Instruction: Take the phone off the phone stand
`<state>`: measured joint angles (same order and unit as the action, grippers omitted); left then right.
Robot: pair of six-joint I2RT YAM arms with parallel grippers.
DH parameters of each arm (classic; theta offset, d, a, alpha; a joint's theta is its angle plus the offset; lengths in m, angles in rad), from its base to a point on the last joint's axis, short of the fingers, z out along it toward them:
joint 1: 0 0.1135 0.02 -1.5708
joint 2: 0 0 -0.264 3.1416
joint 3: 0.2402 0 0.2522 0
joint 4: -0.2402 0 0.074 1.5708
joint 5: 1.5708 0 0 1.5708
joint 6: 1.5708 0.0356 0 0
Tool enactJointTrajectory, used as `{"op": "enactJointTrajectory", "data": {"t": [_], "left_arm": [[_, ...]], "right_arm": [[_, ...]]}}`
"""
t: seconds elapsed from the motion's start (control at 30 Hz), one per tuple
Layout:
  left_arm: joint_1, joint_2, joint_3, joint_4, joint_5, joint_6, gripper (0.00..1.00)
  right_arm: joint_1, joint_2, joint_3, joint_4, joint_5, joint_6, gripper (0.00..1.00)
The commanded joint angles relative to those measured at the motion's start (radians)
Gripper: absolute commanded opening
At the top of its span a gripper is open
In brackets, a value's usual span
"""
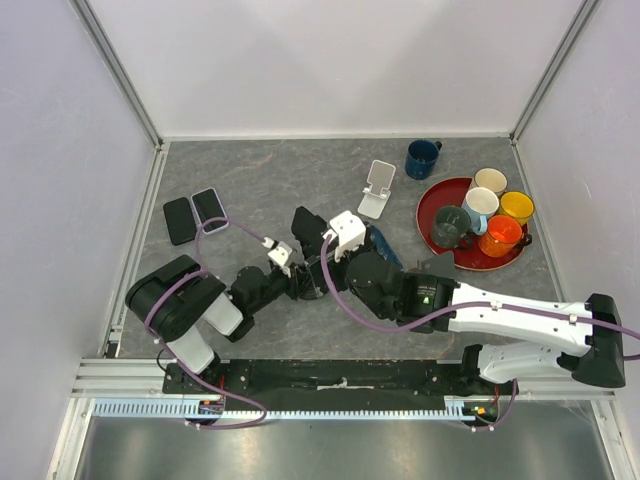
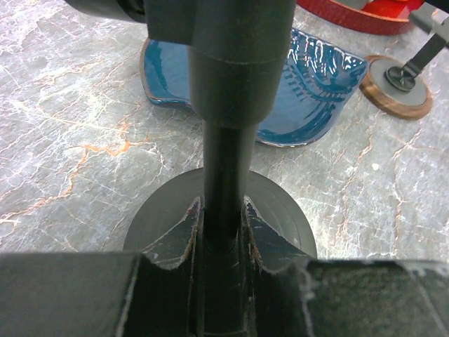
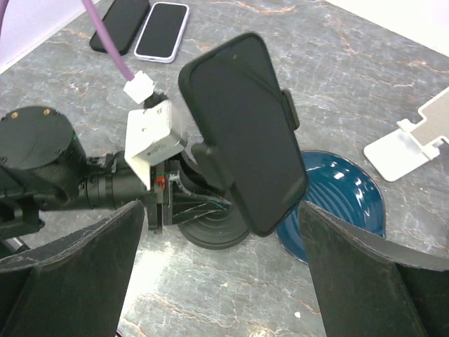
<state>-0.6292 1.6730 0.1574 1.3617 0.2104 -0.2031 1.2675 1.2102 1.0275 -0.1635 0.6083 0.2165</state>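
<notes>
Right jaws: spread wide, one finger high on each side of the phone stand (image 3: 214, 228), gripping nothing. I judge they are opened this far to take the phone (image 3: 242, 133) by its long edges.
Left jaws: clamped on the black post of the phone stand just above its round base, probably to pin it down while the phone is pulled free.
Phone: not yet removed. It sits tilted in the clamp at the top of the phone stand, with its dark screen toward the right wrist camera.
Phone stand: upright on the tabletop (image 1: 260, 170).
Phones counted: three. One is in the phone stand, and two spare phones (image 1: 195, 214) lie flat side by side, well left of it.
Stands counted: two. The black one is in use, and a white stand (image 1: 377, 188) sits empty beyond it to the right.
Dish (image 2: 302, 77): one, blue, just behind the phone stand.
Mugs counted: six. Five are on a red tray (image 1: 440, 193) far right of the phone stand, and a navy mug (image 1: 422, 158) sits beside the tray.
</notes>
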Motion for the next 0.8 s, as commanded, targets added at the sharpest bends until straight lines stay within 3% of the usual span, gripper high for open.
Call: {"op": "enactJointTrajectory", "data": {"t": [0.0, 0.43, 0.77], "left_arm": [[-0.087, -0.009, 0.002, 0.014, -0.169, 0.112, 0.02], [-0.257, 0.178, 0.033, 0.053, -0.502, 0.128, 0.02], [-0.270, 0.258, 0.047, 0.059, -0.557, 0.103, 0.02]], "right_arm": [[0.024, -0.044, -0.006, 0.036, 0.105, 0.018, 0.98], [0.121, 0.097, 0.055, 0.088, 0.418, -0.052, 0.95], [0.142, 0.196, 0.049, 0.194, 0.566, -0.169, 0.92]]}}
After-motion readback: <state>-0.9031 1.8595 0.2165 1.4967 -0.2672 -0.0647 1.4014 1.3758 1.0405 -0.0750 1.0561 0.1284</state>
